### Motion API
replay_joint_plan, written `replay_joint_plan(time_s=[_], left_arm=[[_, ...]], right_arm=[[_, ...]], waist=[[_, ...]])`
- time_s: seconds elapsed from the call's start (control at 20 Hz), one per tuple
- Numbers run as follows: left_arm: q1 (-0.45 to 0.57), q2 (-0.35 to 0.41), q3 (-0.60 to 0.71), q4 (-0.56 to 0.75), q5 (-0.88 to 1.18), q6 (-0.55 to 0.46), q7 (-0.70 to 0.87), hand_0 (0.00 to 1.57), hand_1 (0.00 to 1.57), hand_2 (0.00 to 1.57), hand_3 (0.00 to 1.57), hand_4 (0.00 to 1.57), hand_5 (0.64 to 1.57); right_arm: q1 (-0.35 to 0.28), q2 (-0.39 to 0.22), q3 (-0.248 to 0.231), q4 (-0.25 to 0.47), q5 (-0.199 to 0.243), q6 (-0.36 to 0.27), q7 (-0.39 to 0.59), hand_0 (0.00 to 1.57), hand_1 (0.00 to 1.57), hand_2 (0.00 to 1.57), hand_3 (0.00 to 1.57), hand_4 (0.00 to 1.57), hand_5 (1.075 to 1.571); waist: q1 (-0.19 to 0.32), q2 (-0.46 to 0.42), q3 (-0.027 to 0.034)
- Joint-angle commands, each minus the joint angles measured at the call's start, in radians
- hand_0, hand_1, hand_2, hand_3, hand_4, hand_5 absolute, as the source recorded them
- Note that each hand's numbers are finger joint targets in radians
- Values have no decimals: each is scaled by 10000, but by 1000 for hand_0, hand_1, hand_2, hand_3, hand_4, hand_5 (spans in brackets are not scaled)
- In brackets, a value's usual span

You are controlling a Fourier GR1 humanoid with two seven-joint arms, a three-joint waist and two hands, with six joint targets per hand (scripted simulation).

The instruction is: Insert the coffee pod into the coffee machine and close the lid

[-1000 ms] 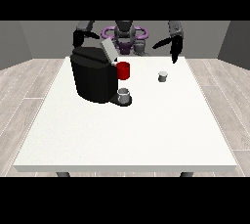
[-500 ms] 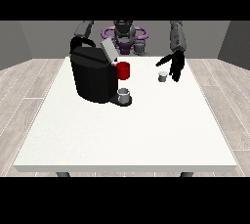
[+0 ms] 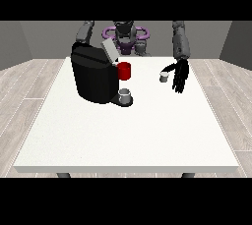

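Grey coffee pod: upright on table, right of coffee machine, machine's lid raised | I see hand at the view's right beside it, fingers straight, pointing down, holding nothing.

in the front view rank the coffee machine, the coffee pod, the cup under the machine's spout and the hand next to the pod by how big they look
1. Coffee machine, by far the largest.
2. Hand at the view's right.
3. Cup under the spout.
4. Coffee pod, smallest, though the cup sits slightly nearer the camera, so these two are close.
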Motion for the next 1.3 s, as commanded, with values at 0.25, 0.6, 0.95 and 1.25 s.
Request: replay_joint_plan(time_s=[0.25, 0.6, 0.95, 1.25], left_arm=[[-868, -277, -550, 1258, -1103, -120, 259, 0, 0, 0, 0, 0, 1571], [-863, -348, -272, 2043, -1110, -61, -705, 0, 0, 392, 0, 0, 1571], [-1527, -438, -425, 1852, -1507, 3, -694, 1112, 1112, 1173, 1119, 0, 1571], [-1136, -864, -1021, 1817, -2281, 465, -741, 1216, 1216, 1225, 1108, 0, 1571]], right_arm=[[-594, -130, -223, 1162, 318, -239, -371, 0, 0, 0, 0, 258, 1571], [-393, -104, -383, 870, 152, -456, 105, 0, 0, 0, 0, 386, 1571], [-884, -98, -591, 1773, 105, -521, -345, 0, 0, 0, 0, 403, 1571], [-861, 49, -531, 1874, 4, -556, -59, 0, 0, 0, 0, 328, 1571]], waist=[[287, -13, 2], [125, -99, -4], [276, 33, 3], [255, -530, 1]])
